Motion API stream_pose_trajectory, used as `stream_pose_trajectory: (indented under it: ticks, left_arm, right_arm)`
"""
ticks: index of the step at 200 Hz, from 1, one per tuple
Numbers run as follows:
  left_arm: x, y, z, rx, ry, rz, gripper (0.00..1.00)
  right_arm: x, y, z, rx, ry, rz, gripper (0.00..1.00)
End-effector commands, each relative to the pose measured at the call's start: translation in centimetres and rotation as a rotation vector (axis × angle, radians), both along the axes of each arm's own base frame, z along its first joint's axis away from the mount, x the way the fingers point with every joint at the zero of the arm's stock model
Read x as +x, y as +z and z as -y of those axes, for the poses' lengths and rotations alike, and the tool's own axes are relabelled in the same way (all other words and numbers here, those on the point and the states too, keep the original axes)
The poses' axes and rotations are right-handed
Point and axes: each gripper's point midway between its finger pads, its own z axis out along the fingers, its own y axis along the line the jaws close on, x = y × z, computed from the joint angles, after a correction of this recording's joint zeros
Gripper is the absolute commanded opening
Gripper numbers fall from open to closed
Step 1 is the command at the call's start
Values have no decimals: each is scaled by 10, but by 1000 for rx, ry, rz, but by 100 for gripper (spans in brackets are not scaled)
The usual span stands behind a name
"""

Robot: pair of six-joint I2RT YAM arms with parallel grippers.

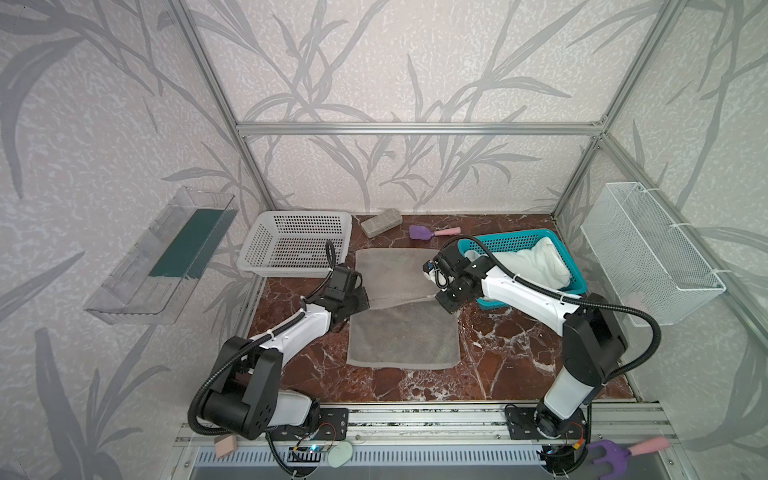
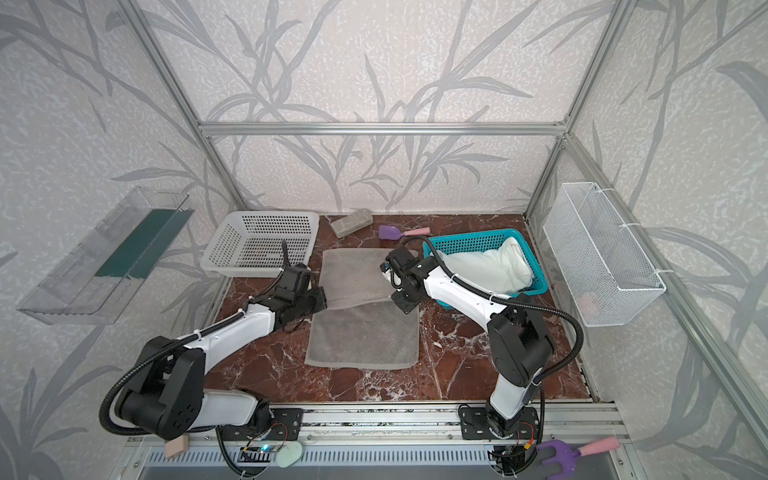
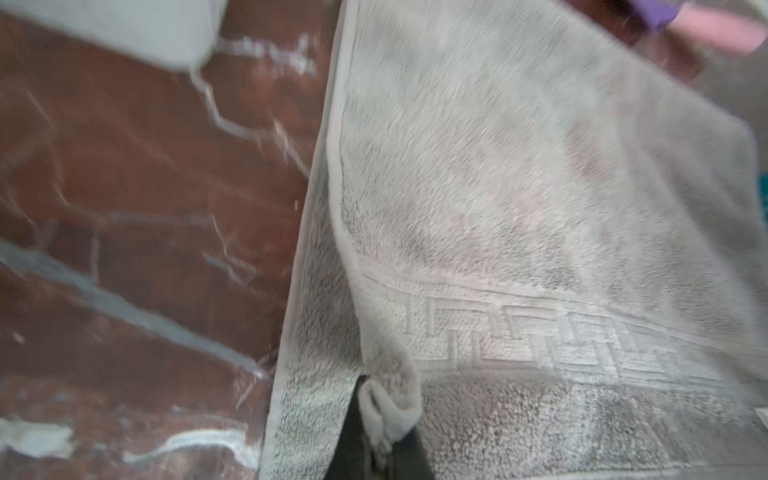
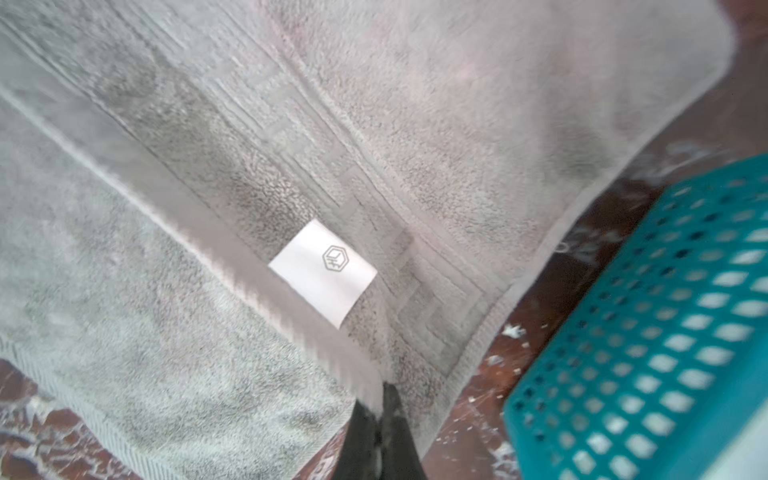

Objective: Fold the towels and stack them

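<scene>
Both my pincers are clamped shut on cloth. My left pincer (image 3: 382, 419) pinches a bunched corner of the plain grey-taupe terry towel (image 1: 405, 332). My right pincer (image 4: 380, 409) nips the other corner of the same hem, close to the small white sewn label (image 4: 323, 272). The held hem, the one with the woven key-pattern band, hangs raised over the towel's middle. The near half lies flat on the red-brown marbled tabletop (image 1: 519, 353), and the far part slopes up to my grip. Step in hand, as I judge it, is the half fold, roughly midway. To do it well: carry both corners together at equal height with the hem taut, lay it square on the near hem, then let go. The left bite is small and could slip. Pose: both arms reach in from the front rail with forearms angled inward and wrists about level either side of the towel. The left is near the empty white perforated plastic basket (image 1: 291, 216). The right is just beside the teal perforated plastic basket (image 1: 507, 239), which holds the crumpled plain white towel (image 1: 536, 262). Nothing is stacked yet.
</scene>
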Motion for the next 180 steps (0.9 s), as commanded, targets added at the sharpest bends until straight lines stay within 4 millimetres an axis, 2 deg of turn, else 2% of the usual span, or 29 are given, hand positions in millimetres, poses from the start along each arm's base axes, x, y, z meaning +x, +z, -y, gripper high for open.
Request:
stream_pose_trajectory:
  ticks: [1, 22, 46, 82, 99, 120, 134, 147, 157, 162, 173, 180]
  left_arm:
    - [-23, -24, 0, -34, 41, -52, 0]
    - [-31, -32, 1, -32, 29, -58, 0]
    - [-33, -31, 0, -28, 22, -55, 0]
    - [-14, -18, 1, -1, 23, -9, 0]
    - [2, 3, 8, -1, -7, 9, 0]
    - [23, 49, 17, -12, -39, 70, 0]
    - [29, 80, 18, -13, -51, 115, 0]
    - [31, 109, 19, -13, -75, 165, 0]
    - [27, 126, 18, -12, -89, 191, 0]
    - [24, 131, 18, -12, -92, 201, 0]
    - [13, 136, 15, -10, -98, 214, 0]
    - [5, 133, 12, -12, -93, 209, 0]
  right_arm:
    - [-29, -43, 22, -80, -76, -151, 0]
    - [-28, -59, 22, -102, -81, -175, 0]
    - [-18, -65, 16, -117, -77, -185, 0]
    - [22, -59, 16, -113, -89, -140, 0]
    - [40, -38, 15, -86, -85, -93, 0]
    - [49, 3, 14, -49, -73, 2, 0]
    - [53, 34, 18, -42, -63, 65, 0]
    - [48, 60, 21, -29, -38, 95, 0]
    - [36, 72, 22, -17, -13, 85, 0]
    - [29, 84, 23, 3, -13, 100, 0]
    - [9, 87, 26, 19, -12, 93, 0]
    - [-5, 81, 28, 32, -22, 70, 0]
